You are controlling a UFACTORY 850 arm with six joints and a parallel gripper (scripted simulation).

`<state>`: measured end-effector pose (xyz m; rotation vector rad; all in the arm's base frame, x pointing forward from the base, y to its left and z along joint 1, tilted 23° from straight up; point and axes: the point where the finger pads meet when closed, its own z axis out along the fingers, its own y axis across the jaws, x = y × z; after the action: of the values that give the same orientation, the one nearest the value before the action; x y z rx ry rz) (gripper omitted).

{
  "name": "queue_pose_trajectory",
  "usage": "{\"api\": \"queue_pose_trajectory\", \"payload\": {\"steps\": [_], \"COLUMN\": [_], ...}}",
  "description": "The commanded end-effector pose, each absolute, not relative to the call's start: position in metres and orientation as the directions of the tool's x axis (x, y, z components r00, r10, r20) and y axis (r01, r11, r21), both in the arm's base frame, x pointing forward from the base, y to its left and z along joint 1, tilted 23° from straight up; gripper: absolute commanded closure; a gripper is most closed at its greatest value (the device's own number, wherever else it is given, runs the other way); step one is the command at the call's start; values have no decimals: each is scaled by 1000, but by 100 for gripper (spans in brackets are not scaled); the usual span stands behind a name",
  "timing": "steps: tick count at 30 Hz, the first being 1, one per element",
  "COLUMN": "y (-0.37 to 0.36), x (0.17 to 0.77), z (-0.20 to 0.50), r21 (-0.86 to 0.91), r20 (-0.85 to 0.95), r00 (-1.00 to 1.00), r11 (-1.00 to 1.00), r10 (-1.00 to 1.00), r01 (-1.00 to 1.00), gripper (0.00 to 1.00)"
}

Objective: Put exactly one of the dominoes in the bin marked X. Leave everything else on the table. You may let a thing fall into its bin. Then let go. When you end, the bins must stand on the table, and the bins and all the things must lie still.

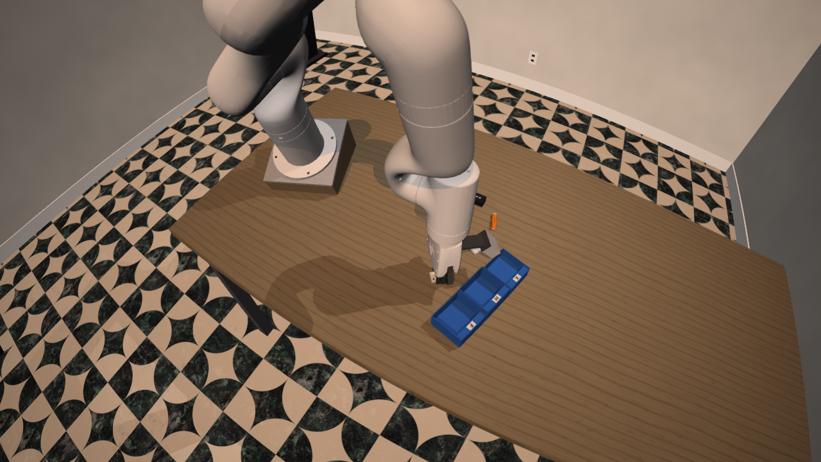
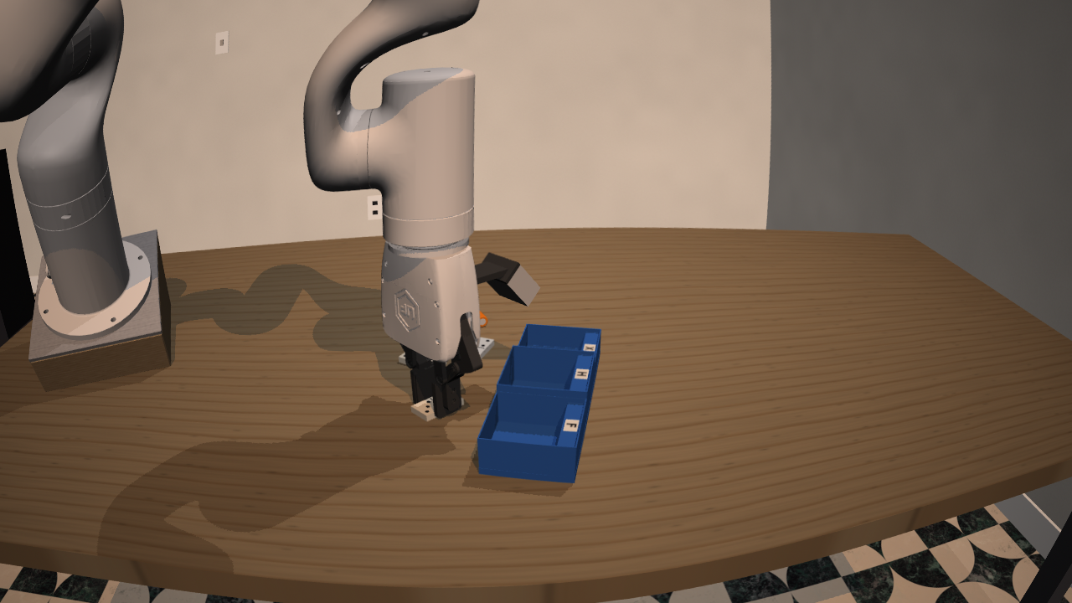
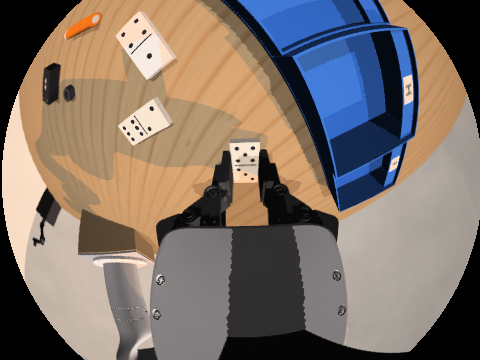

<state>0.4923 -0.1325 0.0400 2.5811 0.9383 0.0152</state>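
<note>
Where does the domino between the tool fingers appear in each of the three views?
Top: domino at the tool tip, left of the blue bins.
Exterior: domino under the tool, left of the bins.
Wrist: domino centre, between the fingers.
Shared landmark: the blue bins.
</note>
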Motion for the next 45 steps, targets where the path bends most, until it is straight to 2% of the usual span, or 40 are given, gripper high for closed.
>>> {"api": "queue_pose_trajectory", "payload": {"steps": [1,26,45], "y": [-132,-132,-112], "x": [493,493,485], "z": [40,41,93], "r21": [366,366,366], "r20": [-121,-121,-121], "r00": [775,775,775], "r11": [-698,-698,-698], "r10": [620,620,620], "r01": [615,615,615], "gripper": [100,100,100]}}
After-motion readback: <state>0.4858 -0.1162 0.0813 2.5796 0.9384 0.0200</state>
